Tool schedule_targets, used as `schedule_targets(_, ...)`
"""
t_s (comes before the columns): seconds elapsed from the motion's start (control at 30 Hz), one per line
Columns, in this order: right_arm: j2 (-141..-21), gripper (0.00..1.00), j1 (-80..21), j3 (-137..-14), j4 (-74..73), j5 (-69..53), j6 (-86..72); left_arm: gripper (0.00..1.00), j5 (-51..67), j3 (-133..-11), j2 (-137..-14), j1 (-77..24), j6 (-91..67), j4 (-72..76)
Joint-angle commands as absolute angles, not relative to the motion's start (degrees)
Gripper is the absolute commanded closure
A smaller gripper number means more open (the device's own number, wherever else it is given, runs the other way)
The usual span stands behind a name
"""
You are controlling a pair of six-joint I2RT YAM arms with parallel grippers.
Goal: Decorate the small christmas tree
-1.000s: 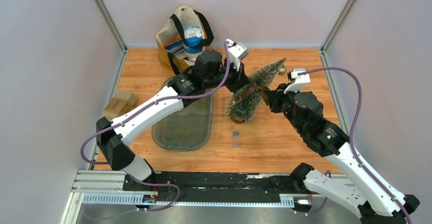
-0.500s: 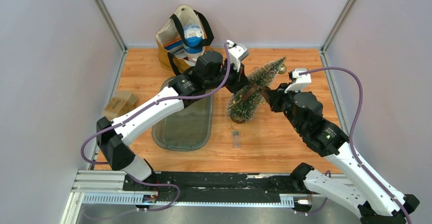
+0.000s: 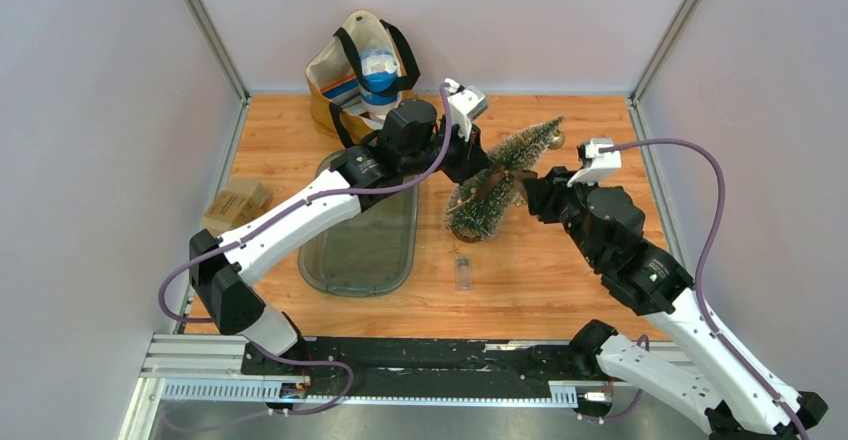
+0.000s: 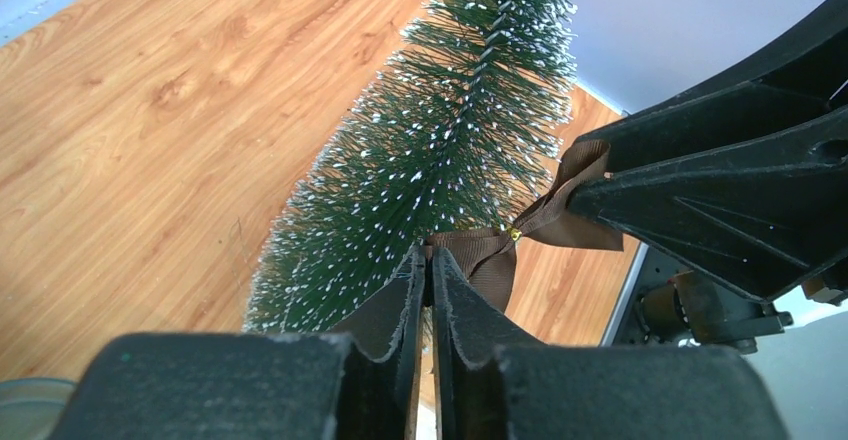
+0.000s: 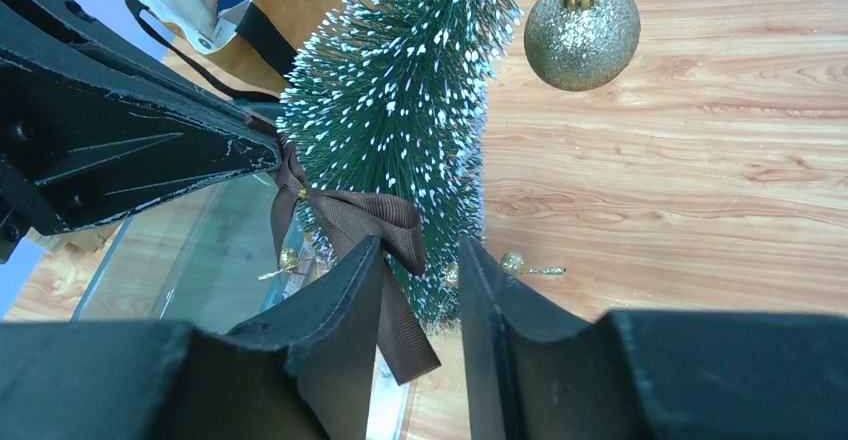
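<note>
left gripper (image 4: pixel 431 260) fingers nearly together, pinching the ribbon (image 4: pixel 485 257); right gripper (image 5: pixel 425 295) fingers apart, ribbon tail between them. tree (image 3: pixel 495 185) sits mid-table (image 3: pixel 570 270) toward the far edge, right of tray (image 3: pixel 360 250). likely light, tippy, springy bristles: hold the base, not the needles.

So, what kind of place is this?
Probably a robot test cell in a lab: a wooden tabletop boxed in by plain grey panels on aluminium posts, with a left arm and a right arm bolted to a rail at its near edge.
</note>
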State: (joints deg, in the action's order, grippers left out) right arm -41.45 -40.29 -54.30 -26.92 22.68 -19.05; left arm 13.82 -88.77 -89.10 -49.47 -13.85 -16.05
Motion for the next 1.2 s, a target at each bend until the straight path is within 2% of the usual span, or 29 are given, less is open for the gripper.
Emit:
schedule_targets(0.0, -40.17, 0.61, -39.99, -53.97, -25.49, 23.64, -20.39, 0.83, 15.55, -88.42, -86.93, -49.31, -14.85, -15.73)
schedule_targets(0.17, -39.11, 0.56, -39.99, -53.44, -25.66, 22.77, -20.92, 0.7, 15.82, -87.01, -85.43, -49.31, -15.73, -14.59)
schedule_targets(0.3, -38.94, 0.54, -39.99, -53.61, -26.01, 22.5, -21.44, 0.67, 15.73, -86.66, -84.82, -49.22, -15.82, -14.59)
schedule_targets(0.97, -37.62, 0.44, -39.99, -52.82, -27.33, 21.8, -23.2, 0.6, 15.29, -85.52, -82.09, -49.31, -15.73, -14.94)
schedule_targets(1.17, -36.56, 0.4, -40.08, -53.0, -27.25, 21.71, -23.29, 0.55, 15.03, -85.08, -81.12, -49.31, -15.64, -15.03)
